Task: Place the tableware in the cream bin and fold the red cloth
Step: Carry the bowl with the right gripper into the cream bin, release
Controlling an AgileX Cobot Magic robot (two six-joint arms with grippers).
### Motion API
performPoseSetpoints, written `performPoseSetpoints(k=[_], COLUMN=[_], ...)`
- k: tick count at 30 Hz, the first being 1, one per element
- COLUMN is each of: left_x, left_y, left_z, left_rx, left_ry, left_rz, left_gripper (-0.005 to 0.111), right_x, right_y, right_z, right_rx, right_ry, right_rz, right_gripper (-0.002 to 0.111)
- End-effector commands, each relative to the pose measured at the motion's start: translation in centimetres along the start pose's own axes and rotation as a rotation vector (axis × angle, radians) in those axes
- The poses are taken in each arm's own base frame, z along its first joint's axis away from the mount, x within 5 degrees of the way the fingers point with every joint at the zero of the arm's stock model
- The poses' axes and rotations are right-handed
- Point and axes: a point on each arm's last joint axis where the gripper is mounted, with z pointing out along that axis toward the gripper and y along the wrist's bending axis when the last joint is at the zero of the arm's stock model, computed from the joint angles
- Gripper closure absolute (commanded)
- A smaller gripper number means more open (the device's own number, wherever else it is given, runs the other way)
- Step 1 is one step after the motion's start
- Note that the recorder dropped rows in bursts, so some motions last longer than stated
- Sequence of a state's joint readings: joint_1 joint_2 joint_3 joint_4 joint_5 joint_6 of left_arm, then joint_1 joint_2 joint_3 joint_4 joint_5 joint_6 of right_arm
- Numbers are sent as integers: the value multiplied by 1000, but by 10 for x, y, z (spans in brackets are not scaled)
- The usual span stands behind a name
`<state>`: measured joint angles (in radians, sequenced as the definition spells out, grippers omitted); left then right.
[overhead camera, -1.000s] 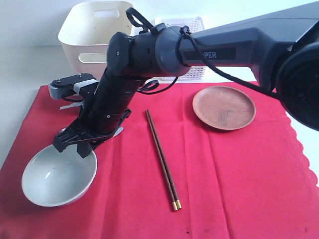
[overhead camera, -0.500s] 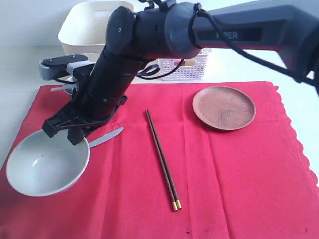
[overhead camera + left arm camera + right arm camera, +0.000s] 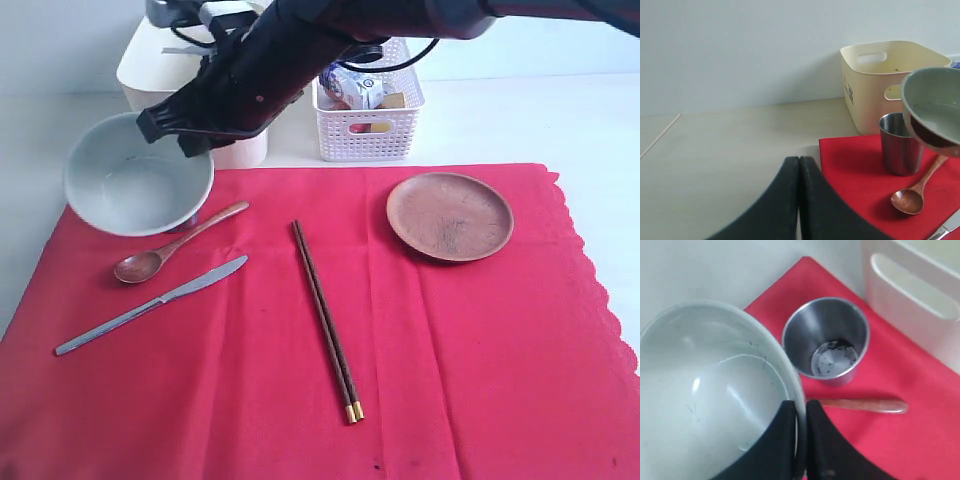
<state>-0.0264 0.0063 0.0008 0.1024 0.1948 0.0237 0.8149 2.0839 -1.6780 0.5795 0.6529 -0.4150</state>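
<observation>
My right gripper [image 3: 800,405] is shut on the rim of the pale green-white bowl [image 3: 135,182] and holds it in the air over the red cloth's [image 3: 450,380] far left corner, just in front of the cream bin [image 3: 135,62]. The steel cup [image 3: 826,340] stands upright below the bowl, beside the bin. On the cloth lie the wooden spoon [image 3: 175,245], the table knife [image 3: 150,305], the chopsticks [image 3: 325,320] and the round wooden plate [image 3: 449,215]. My left gripper [image 3: 799,160] is shut and empty, over bare table off the cloth's corner.
A white lattice basket [image 3: 368,115] with food items and a carton stands right of the cream bin, behind the cloth. My right arm [image 3: 300,40] reaches across the back of the scene, over both containers.
My right gripper has lifted the bowl off the cloth's near left and carried it up and back toward the cream bin. The spoon and knife have come into full view.
</observation>
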Motion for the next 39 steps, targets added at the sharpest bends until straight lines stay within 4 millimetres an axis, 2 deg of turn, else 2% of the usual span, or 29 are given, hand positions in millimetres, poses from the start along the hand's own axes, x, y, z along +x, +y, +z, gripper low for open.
performPoseSetpoints(k=[1, 5, 10, 13, 19, 23, 28, 36, 39], left_x=[-1, -1, -1, -1, -1, -1, -1, -1, -1], left_y=[0, 0, 0, 0, 0, 0, 0, 0, 0], left_z=[-1, -1, -1, -1, -1, -1, -1, -1, -1], left_rx=[5, 5, 5, 5, 5, 5, 5, 5, 5], left_ry=[-9, -9, -9, -9, -9, -9, -9, -9, -9], left_rz=[-6, -6, -6, -6, -6, -6, -6, -6, -6], left_gripper=[106, 106, 106, 106, 106, 106, 106, 106, 106], right_x=[-14, -31, -61, -74, -85, -84, -80, -74, -74], right_y=[-17, -26, -40, -49, -69, -81, -96, -104, -106], right_z=[-15, -25, -43, -45, -25, -3, 21, 35, 36], right_rx=[11, 18, 40, 59, 80, 97, 112, 120, 125], right_ry=[-100, -161, -282, -344, -409, -427, -472, -473, -487], right_rz=[63, 65, 58, 61, 117, 138, 253, 304, 310], right_gripper=[108, 108, 108, 108, 108, 108, 108, 107, 101])
